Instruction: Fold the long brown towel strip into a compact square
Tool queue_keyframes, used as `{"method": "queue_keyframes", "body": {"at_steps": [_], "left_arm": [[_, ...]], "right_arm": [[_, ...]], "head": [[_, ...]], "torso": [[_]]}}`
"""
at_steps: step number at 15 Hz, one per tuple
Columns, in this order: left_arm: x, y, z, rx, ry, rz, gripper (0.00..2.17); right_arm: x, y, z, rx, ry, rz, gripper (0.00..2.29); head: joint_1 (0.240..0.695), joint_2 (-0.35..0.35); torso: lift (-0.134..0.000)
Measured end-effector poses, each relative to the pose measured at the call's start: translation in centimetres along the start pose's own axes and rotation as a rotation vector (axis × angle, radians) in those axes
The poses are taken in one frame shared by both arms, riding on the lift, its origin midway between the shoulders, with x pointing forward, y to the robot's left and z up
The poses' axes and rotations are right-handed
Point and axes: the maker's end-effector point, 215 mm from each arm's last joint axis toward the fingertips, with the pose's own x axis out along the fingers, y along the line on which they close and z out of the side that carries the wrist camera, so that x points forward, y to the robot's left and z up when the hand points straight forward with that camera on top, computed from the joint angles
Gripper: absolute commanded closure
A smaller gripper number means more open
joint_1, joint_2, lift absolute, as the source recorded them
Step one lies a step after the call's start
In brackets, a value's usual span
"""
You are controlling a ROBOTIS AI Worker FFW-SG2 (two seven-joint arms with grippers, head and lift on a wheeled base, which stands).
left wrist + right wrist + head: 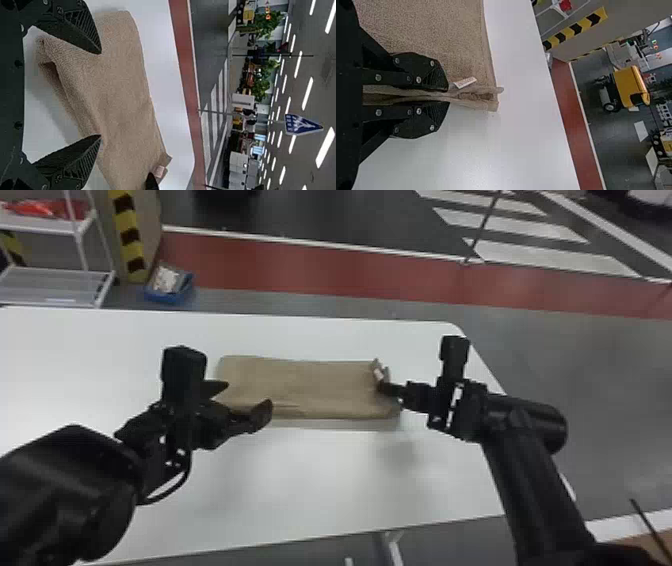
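Note:
The brown towel [305, 387] lies folded as a wide flat rectangle on the white table. At its left end my left gripper [247, 400] stands open above the cloth. In the left wrist view the left gripper [99, 95] has its fingers wide apart, the towel [123, 91] beyond and between them. My right gripper [387, 387] is at the towel's right end. Seen in the right wrist view, the right gripper [447, 96] is shut on the pinched edge layers of the towel [427, 31], beside a small white label [465, 82].
The white table [300, 475] has its right edge beneath the right arm. Behind it on the floor are a blue bin [170, 292] and a white shelf rack [55, 275] at the far left.

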Motion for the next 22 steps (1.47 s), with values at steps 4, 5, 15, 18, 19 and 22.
{"method": "queue_keyframes", "body": {"at_steps": [4, 5, 15, 18, 19, 22], "left_arm": [[1.6, 0.1, -0.3, 0.005, -0.021, 0.039, 0.37], [1.8, 0.1, -0.1, 0.012, -0.034, 0.043, 0.52], [2.7, 0.1, -1.7, 0.069, 0.007, 0.040, 1.56], [2.6, 0.1, -2.5, 0.092, 0.005, 0.050, 1.56], [2.6, 0.2, -2.6, 0.097, 0.006, 0.050, 1.56], [2.8, 0.1, -2.8, 0.099, 0.012, 0.048, 1.56]], "right_arm": [[0.2, 0.3, 0.7, 0.005, -0.006, 0.015, 1.03], [0.2, 0.4, 1.0, 0.004, -0.011, 0.016, 1.03], [-1.5, 2.4, 1.8, 0.043, -0.020, 0.096, 1.03], [-2.6, 4.3, 2.3, 0.056, -0.014, 0.138, 1.03], [-3.0, 5.1, 2.9, 0.065, -0.026, 0.161, 1.03], [-4.3, 7.9, 4.9, 0.085, -0.068, 0.233, 1.03]], "head": [[0.695, -0.246], [0.695, -0.246], [0.695, -0.242], [0.695, -0.229], [0.695, -0.225], [0.695, -0.213]], "torso": [[-0.120], [-0.120], [-0.120], [-0.120], [-0.120], [-0.120]]}}
